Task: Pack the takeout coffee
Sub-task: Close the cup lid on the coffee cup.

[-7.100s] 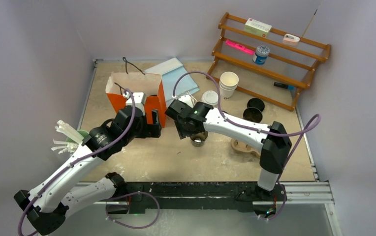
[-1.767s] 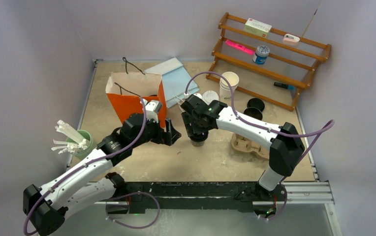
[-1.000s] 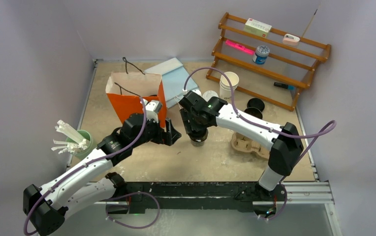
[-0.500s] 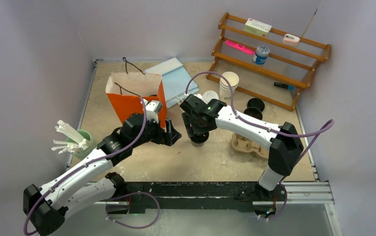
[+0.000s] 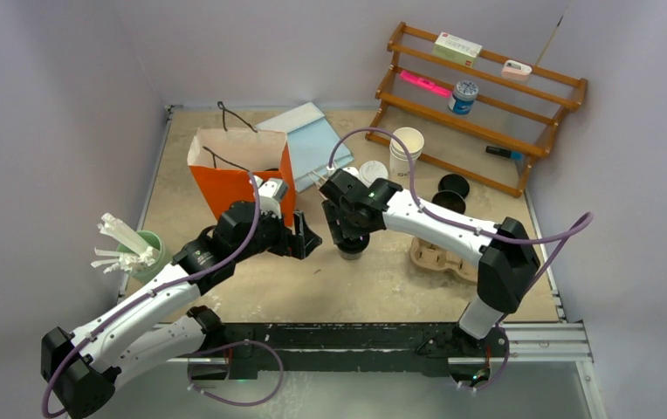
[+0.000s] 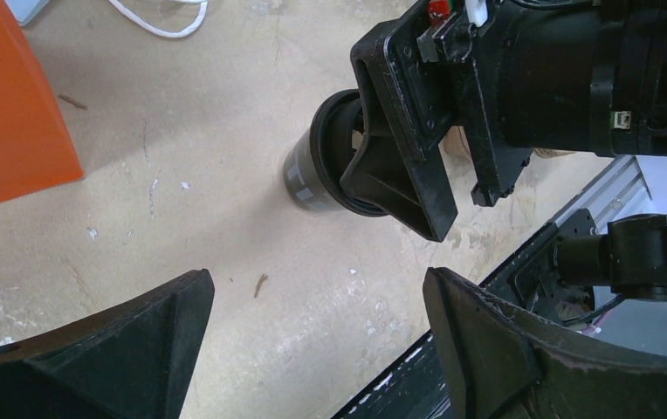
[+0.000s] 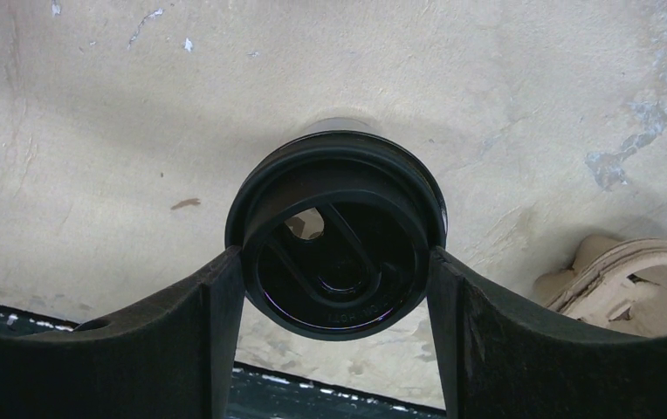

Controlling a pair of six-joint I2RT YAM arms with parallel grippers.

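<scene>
The black cup (image 6: 305,182) is largely hidden. From the right wrist only a pale sliver of its wall is seen past the lid's far edge, and from above it is almost covered by the right arm's wrist. A small white patch on its wall is glimpsed from the left wrist but cannot be read.

The black lid (image 7: 339,244), a round glossy plastic disc with a raised rim and moulded ridges, is seated on the cup's mouth. Whether it is pressed fully home cannot be told. It lies directly between the fingers of the right claw (image 7: 337,266), whose matte black pads are pressed against its rim on opposite sides, so the lid is pinched there.

The cup is stood on the scuffed, speckled beige table (image 7: 138,105) straight beneath that claw. The left claw (image 6: 312,349) is spread wide with nothing between its fingers, which are cut off by the frame's lower edge. The cup is ahead of it, apart.

A brown moulded pulp carrier (image 7: 614,271), partly cropped, is seen near the right claw's right side. An orange paper bag (image 6: 7,105), also cropped, is seen at the left claw's left.
</scene>
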